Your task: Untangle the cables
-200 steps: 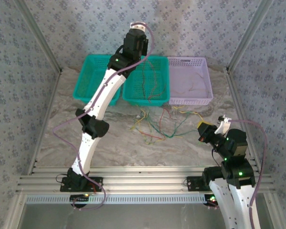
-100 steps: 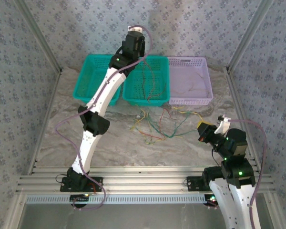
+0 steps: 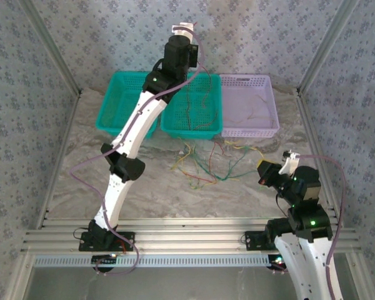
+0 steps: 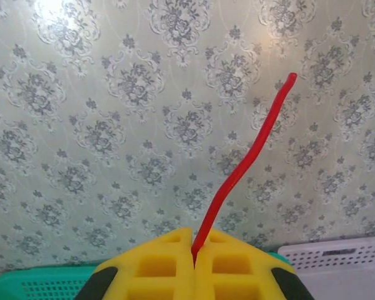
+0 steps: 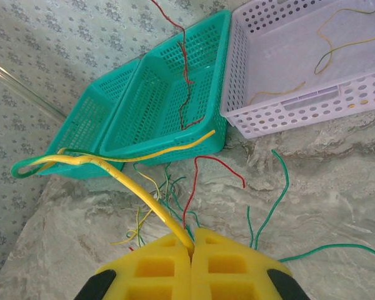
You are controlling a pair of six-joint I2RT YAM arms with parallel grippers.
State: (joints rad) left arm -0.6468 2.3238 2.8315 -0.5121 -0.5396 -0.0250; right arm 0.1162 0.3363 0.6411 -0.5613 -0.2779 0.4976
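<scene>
- The right gripper point(image 5: 192, 240) is held well above the near right of the table point(image 3: 156, 187). Its yellow pads are pressed together on a yellow cable point(image 5: 122, 178).
- From that pinch the yellow cable rises to the left, bends, and doubles back to the right in front of the teal baskets.
- Just beyond the right gripper, at mid-table, the rest of the cables point(image 3: 209, 164) lie in a loose tangle of green, red and yellow strands. They cross one another near the front of the baskets.
- Three baskets stand in a row along the far side: a left teal basket point(image 3: 109, 125), a middle teal basket point(image 3: 190, 132) and a lilac basket point(image 3: 250, 132) on the right, touching side by side.
- A few thin yellow and orange wires point(image 5: 337, 37) lie in the lilac basket.
- The left gripper point(image 4: 194, 250) is held high above the middle teal basket, facing the patterned far wall point(image 4: 112, 125). Its jaws are closed on a red cable point(image 4: 237, 178).
- One short end of the red cable sticks up past the pads; the other part hangs down into the middle teal basket.
</scene>
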